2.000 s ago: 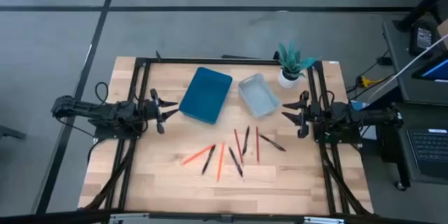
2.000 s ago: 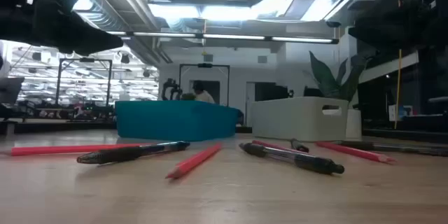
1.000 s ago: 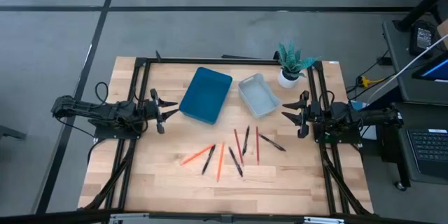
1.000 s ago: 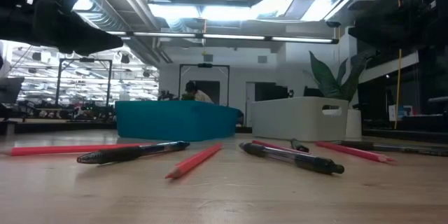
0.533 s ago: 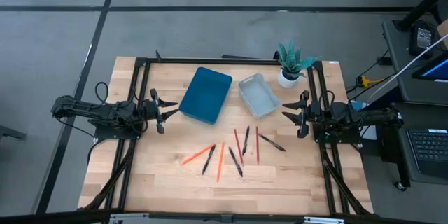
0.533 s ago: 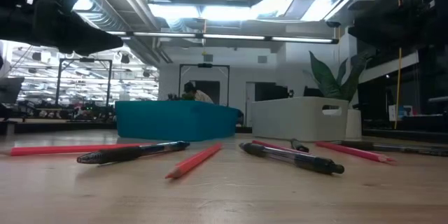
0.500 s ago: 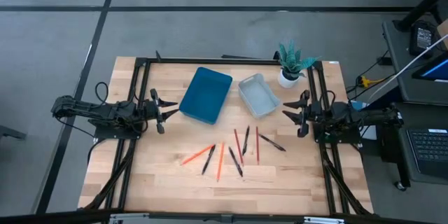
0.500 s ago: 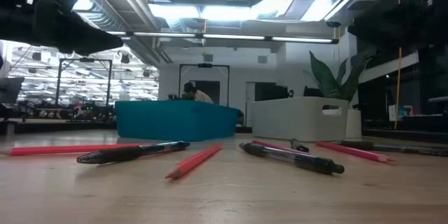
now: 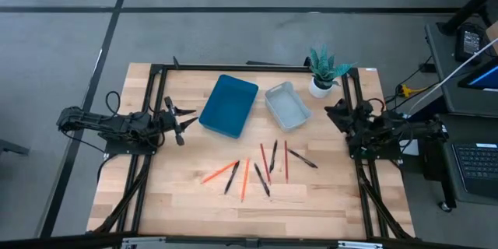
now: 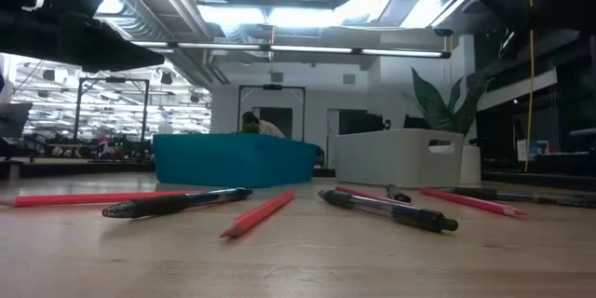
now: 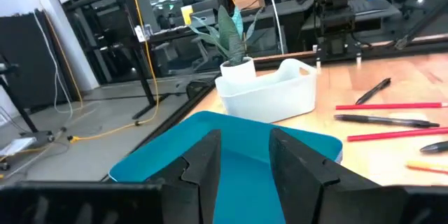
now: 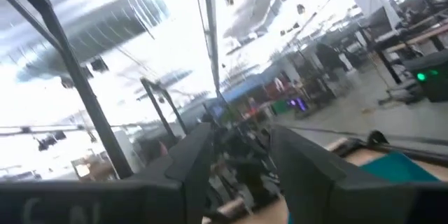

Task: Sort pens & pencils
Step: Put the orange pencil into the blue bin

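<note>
Several black pens and several red-to-orange pencils lie flat and mixed on the wooden table's middle. In the low view a pen and a pencil lie nearest. My left gripper hovers at the table's left side, level and open, facing the blue tray. My right gripper hovers at the right side, tipped upward and open; its wrist view shows only the room between its fingers. Neither gripper is near the pens or pencils.
A blue tray and a pale grey-white bin stand side by side on the table's far half. A potted plant stands at the far right corner. Black frame rails run along the table's left, right and far sides.
My right gripper has tipped upward, rolled about its own axis and risen a little, so it now points above the table. My left gripper has rolled slightly in place. Pens, pencils and trays have not moved.
</note>
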Robot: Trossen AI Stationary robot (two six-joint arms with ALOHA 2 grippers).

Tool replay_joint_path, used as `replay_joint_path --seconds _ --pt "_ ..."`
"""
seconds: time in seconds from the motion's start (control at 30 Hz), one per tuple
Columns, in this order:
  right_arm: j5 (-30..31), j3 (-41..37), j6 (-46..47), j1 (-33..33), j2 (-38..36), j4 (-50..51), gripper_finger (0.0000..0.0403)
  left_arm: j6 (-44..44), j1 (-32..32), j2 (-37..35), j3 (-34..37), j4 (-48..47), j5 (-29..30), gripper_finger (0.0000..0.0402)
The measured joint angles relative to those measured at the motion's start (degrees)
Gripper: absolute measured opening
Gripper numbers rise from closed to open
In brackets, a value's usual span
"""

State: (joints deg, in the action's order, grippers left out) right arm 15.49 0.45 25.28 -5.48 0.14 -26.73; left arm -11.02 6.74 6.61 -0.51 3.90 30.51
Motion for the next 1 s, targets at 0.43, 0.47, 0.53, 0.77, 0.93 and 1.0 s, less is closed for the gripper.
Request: replay_joint_path --seconds 0.43,0.47,0.53,0.77,0.93,1.0 --pt "-0.81 0.00 -2.38 -0.02 0.09 -11.38 0.0152 30.74 0.04 0.02 0.02 13.68 -15.59 0.0115" --pt "-2.35 0.00 -1.36 -0.02 0.09 -11.34 0.0152 33.13 0.04 0.01 0.02 16.71 -16.31 0.0115" --pt "-4.39 0.00 1.55 -0.02 0.09 -11.35 0.0152 36.42 0.02 0.00 0.00 21.02 -16.55 0.0115" --pt "-5.04 2.72 5.38 -0.02 4.36 -12.57 0.0152 43.19 0.02 0.02 0.00 22.47 -16.66 0.0115" --pt "-9.36 15.55 -1.52 -0.93 17.60 -12.38 0.0152 49.45 0.39 0.09 -2.05 27.30 -24.13 0.0115" --pt "-12.09 23.44 -5.06 -1.85 24.74 -10.47 0.0152 47.01 1.43 0.79 -6.15 28.18 -26.44 0.0115"
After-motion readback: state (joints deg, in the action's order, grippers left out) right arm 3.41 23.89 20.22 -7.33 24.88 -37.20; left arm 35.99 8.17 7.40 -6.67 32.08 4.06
